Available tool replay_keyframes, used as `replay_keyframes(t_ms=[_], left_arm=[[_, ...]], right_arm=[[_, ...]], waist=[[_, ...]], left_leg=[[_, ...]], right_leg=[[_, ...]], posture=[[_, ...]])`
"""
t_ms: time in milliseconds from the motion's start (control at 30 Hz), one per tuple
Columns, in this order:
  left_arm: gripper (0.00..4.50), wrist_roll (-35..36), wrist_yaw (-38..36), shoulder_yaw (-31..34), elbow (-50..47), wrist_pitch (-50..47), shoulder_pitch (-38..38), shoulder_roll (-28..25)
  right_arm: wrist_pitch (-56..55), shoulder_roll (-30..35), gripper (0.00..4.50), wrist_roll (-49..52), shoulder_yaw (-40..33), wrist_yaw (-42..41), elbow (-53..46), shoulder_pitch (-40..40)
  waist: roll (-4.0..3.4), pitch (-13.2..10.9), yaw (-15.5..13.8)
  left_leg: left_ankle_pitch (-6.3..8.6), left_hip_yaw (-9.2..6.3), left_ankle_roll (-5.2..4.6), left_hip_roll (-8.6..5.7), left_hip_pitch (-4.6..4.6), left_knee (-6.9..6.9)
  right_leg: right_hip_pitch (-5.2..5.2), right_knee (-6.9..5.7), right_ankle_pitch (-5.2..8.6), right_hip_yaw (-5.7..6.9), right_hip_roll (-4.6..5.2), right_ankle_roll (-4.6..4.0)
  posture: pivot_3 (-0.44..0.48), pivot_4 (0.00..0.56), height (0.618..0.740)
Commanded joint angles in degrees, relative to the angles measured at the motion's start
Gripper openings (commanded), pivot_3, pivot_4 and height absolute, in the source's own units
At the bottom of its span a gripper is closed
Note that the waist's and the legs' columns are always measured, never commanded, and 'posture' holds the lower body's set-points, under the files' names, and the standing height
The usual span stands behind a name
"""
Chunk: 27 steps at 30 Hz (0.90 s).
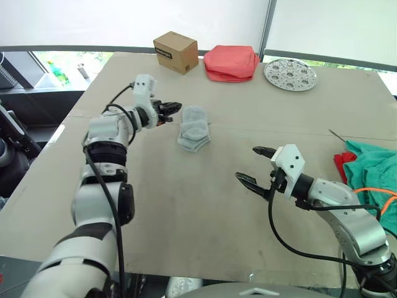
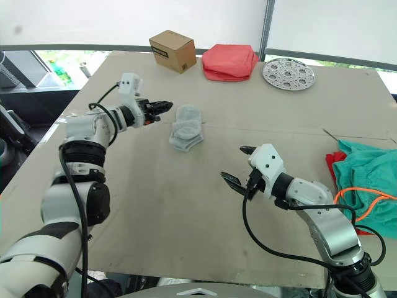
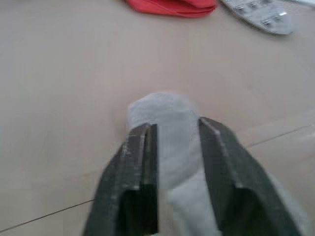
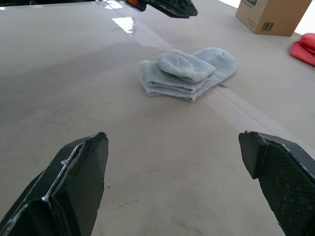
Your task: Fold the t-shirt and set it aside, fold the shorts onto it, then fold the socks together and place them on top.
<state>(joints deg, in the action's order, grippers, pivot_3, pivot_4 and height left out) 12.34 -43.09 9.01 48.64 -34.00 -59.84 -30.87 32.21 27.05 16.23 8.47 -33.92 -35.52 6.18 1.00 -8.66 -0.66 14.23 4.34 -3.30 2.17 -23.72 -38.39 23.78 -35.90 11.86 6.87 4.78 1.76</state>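
While the socks (image 1: 194,128) lie folded on the tabletop (image 1: 186,205), left gripper (image 1: 169,112) hovers beside them, jaws slightly parted, empty; right gripper (image 1: 255,166) jaws wide, empty.

The left gripper (image 3: 178,142) hung over the desk (image 3: 64,88), its two black fingers (image 3: 135,167) slightly parted. Between and beyond them lay the grey socks (image 3: 165,115). Far across the desk sat a red cloth (image 3: 172,6) and a perforated metal disc (image 3: 261,12).
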Motion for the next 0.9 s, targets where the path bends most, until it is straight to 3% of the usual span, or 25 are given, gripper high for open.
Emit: replay_keyframes(t_ms=[33,67,167,333,567,700,833,900], left_arm=[[2.57,-0.9,-3.2,-0.7,7.0,1.0,-3.4,-1.2],[2.99,-1.4,-4.1,-1.1,9.4,3.1,-4.8,-0.7],[2.99,-4.2,-5.2,-2.8,15.3,9.4,-7.9,0.6],[2.99,-10.2,0.8,-6.2,23.4,19.2,-11.0,3.7],[2.99,-15.1,10.6,-7.9,27.6,21.7,-11.3,8.4],[2.99,-15.1,12.5,-6.1,28.4,22.1,-11.1,9.8],[1.21,-12.0,9.6,-1.9,28.2,21.6,-11.4,9.9],[0.1,-10.6,6.9,-0.1,28.0,21.5,-11.2,9.6]], right_arm=[[-0.7,0.0,4.5,1.6,-1.2,0.3,-4.1,-1.2],[-0.7,-0.1,4.5,1.9,-1.3,0.3,-4.3,-1.2],[-0.7,0.0,4.5,2.2,-1.4,0.5,-4.3,-1.0],[-0.4,0.2,4.5,2.1,-1.4,1.4,-4.7,-0.9],[0.7,0.1,4.5,1.7,-1.4,4.1,-7.1,-2.5],[1.3,0.2,4.5,1.5,-1.4,5.4,-8.0,-2.8],[1.9,0.2,4.5,1.4,-1.4,6.6,-8.9,-3.5],[2.0,0.1,4.5,1.6,-1.5,6.9,-9.0,-3.7]], waist=[[0.02,0.0,-0.3],[0.02,0.0,-0.3],[0.13,0.0,-0.5],[0.24,0.0,-0.2],[0.26,0.0,-0.1],[0.26,0.0,-0.1],[0.26,0.0,-0.1],[0.26,0.0,-0.1]], left_leg=[[0.0,0.0,-0.01,-0.02,-0.01,-0.01],[0.06,0.01,-0.1,-0.04,-0.01,-0.02],[0.14,-0.01,-0.25,-0.06,-0.09,-0.12],[0.16,0.03,-0.28,-0.05,-0.05,-0.15],[0.14,0.01,-0.25,-0.03,-0.05,-0.07],[0.16,0.03,-0.28,-0.03,-0.04,-0.08],[0.16,0.03,-0.28,-0.02,-0.03,-0.1],[0.16,0.02,-0.28,-0.02,-0.04,-0.1]], right_leg=[[-0.01,0.01,0.01,0.02,0.03,0.02],[-0.02,0.01,0.01,0.02,0.07,0.03],[-0.02,0.02,0.01,0.06,0.11,0.05],[-0.04,0.0,0.0,0.0,0.12,0.04],[-0.01,-0.04,-0.01,0.02,0.03,0.01],[-0.01,-0.04,0.0,0.02,0.07,0.05],[-0.01,-0.04,0.0,0.02,0.08,0.06],[-0.01,-0.04,0.0,0.02,0.09,0.05]], posture=[[0.0,0.15,0.74],[0.0,0.15,0.74],[0.0,0.15,0.74],[0.0,0.15,0.74],[0.0,0.15,0.74],[0.0,0.15,0.74],[0.0,0.15,0.74],[0.0,0.15,0.74]])
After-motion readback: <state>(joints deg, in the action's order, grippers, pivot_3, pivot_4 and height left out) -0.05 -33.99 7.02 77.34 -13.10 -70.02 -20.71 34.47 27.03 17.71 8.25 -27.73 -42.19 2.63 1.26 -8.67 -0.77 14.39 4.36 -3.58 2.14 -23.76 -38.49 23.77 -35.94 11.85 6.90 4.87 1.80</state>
